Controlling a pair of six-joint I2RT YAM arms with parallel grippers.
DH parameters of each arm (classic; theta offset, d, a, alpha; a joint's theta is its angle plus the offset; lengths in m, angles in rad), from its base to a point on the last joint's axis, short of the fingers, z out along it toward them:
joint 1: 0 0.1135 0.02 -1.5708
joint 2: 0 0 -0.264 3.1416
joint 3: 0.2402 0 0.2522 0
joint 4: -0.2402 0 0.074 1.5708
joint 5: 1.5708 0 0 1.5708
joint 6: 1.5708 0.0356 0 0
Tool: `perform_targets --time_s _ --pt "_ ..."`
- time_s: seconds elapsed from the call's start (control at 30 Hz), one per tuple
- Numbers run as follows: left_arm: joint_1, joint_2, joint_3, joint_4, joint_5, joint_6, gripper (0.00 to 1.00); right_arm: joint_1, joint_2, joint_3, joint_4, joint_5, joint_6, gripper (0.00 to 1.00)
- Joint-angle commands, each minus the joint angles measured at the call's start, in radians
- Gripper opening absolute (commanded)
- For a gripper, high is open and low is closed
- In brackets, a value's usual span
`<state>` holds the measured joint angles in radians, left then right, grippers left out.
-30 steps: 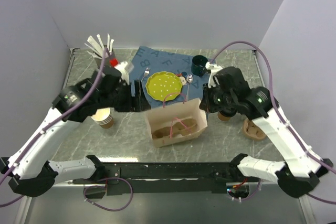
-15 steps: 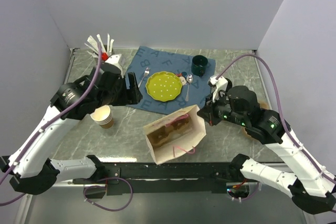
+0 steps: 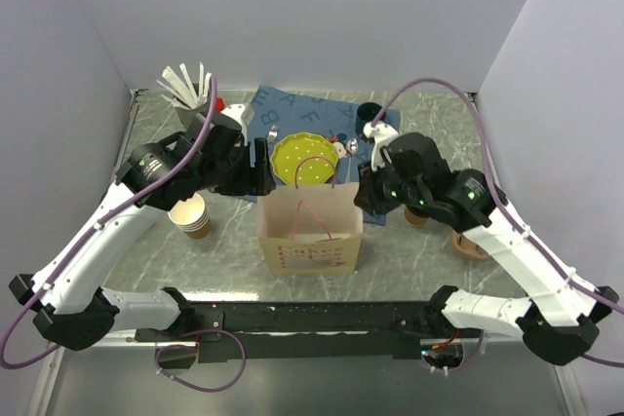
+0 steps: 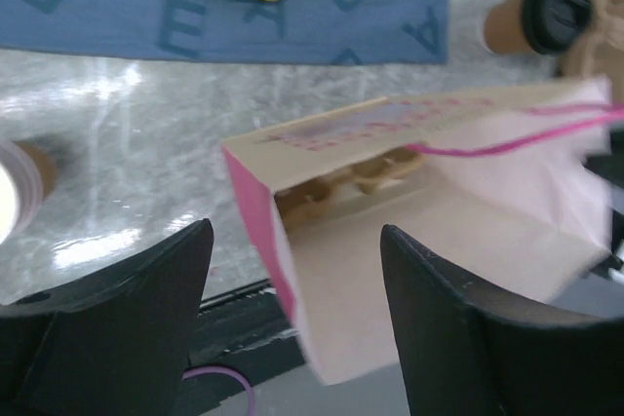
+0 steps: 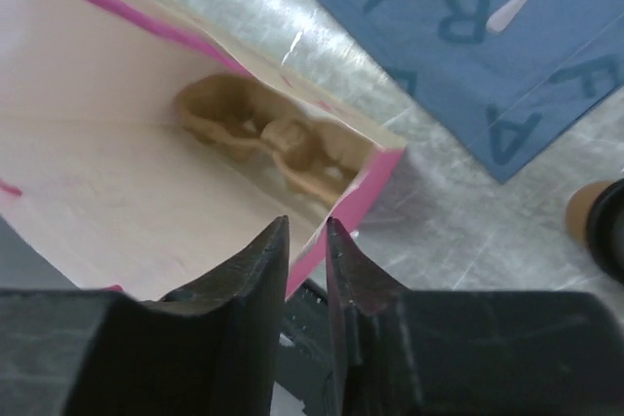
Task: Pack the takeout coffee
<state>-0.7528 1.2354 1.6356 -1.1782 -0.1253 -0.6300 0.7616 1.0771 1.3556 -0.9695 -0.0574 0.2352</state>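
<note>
The takeout coffee point(image 4: 541, 17), a tan paper cup with a black lid, stands on the table to the right of the bag; in the top view the takeout coffee point(image 3: 418, 215) peeks out beside my right arm, and it is cut by the frame edge in the right wrist view point(image 5: 603, 221). A beige paper bag point(image 3: 310, 231) with pink trim and handles stands upright at the centre, a brown cup carrier point(image 5: 263, 138) inside it. My right gripper point(image 5: 307, 229) hovers at the bag's right rim, jaws slightly apart around the pink edge. My left gripper point(image 4: 292, 241) is open wide over the bag's left rim point(image 4: 255, 211).
A yellow plate point(image 3: 304, 158) and a spoon lie on a blue mat point(image 3: 292, 109) behind the bag. A dark green mug point(image 3: 369, 112) sits at the mat's far right. Stacked paper cups point(image 3: 193, 216) stand left. White cutlery point(image 3: 185, 85) fills a holder at back left. A brown carrier point(image 3: 471, 241) lies right.
The bag has gone from being held tilted to standing upright. My right gripper's jaws have parted a little at its rim. The left gripper has moved slightly.
</note>
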Motion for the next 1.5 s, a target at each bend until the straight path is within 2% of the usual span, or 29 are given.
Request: perform_targets --time_s 0.0,0.03,0.07,0.17,0.27,0.37,0.47,0.53,0.63,0.73,0.8,0.93,1.03,1.17,1.2,1.23,1.3,1.33,1.37,1.4,1.43,1.47 --pt "0.003 -0.020 -0.037 0.067 0.166 0.020 0.73 0.002 0.094 0.184 -0.059 0.140 0.036 0.41" --pt "0.003 -0.025 -0.063 0.080 0.217 0.019 0.72 0.002 0.112 0.215 -0.089 0.160 0.061 0.43" --pt "0.003 -0.031 -0.077 0.090 0.228 0.019 0.72 0.002 0.125 0.270 -0.150 0.184 0.085 0.51" --pt "0.003 -0.050 -0.114 0.123 0.227 0.032 0.73 0.004 0.164 0.371 -0.274 0.209 0.185 0.62" --pt "0.003 -0.065 -0.129 0.186 0.175 0.103 0.75 0.004 0.167 0.407 -0.345 0.189 0.288 0.66" --pt "0.003 -0.027 -0.060 0.190 0.128 0.177 0.77 0.005 0.136 0.392 -0.360 0.127 0.366 0.66" --pt "0.003 -0.008 -0.065 0.227 0.157 0.251 0.77 0.005 0.101 0.361 -0.364 0.085 0.417 0.67" --pt "0.003 -0.004 -0.079 0.221 0.159 0.248 0.76 0.007 0.080 0.332 -0.333 0.062 0.423 0.67" --pt "0.003 0.027 -0.024 0.112 0.086 0.164 0.74 0.007 0.083 0.298 -0.316 0.065 0.420 0.67" --pt "0.003 0.045 0.023 0.013 0.064 0.098 0.70 0.005 0.129 0.310 -0.336 0.097 0.400 0.65" --pt "0.001 0.024 0.001 -0.015 0.059 0.058 0.68 0.005 0.162 0.310 -0.336 0.106 0.385 0.64" --pt "0.001 -0.001 -0.045 -0.055 0.029 0.033 0.68 0.005 0.198 0.277 -0.316 0.131 0.368 0.57" --pt "0.001 -0.002 -0.057 -0.058 0.058 0.033 0.67 0.005 0.222 0.264 -0.308 0.134 0.357 0.53" --pt "0.001 -0.014 -0.086 -0.031 0.105 0.018 0.62 0.005 0.227 0.243 -0.299 0.143 0.352 0.45" --pt "0.001 -0.013 -0.106 -0.023 0.113 0.018 0.58 0.005 0.224 0.237 -0.288 0.148 0.351 0.43" --pt "0.001 -0.016 -0.117 -0.012 0.116 0.019 0.55 0.005 0.222 0.229 -0.285 0.151 0.348 0.35" --pt "0.001 -0.024 -0.146 0.026 0.118 0.019 0.36 0.005 0.222 0.224 -0.272 0.139 0.340 0.25" --pt "0.001 -0.022 -0.149 0.037 0.116 0.021 0.26 0.005 0.224 0.221 -0.267 0.131 0.337 0.13" --pt "0.001 -0.016 -0.149 0.055 0.137 0.023 0.06 0.005 0.230 0.226 -0.264 0.123 0.329 0.05" --pt "0.003 -0.007 -0.107 0.051 0.145 0.024 0.01 0.004 0.236 0.243 -0.290 0.113 0.326 0.00" --pt "0.003 0.018 -0.036 0.011 0.153 0.009 0.01 0.002 0.250 0.348 -0.334 0.072 0.326 0.00" --pt "0.001 0.100 0.081 -0.121 0.157 -0.006 0.01 0.002 0.300 0.455 -0.412 0.062 0.332 0.00"
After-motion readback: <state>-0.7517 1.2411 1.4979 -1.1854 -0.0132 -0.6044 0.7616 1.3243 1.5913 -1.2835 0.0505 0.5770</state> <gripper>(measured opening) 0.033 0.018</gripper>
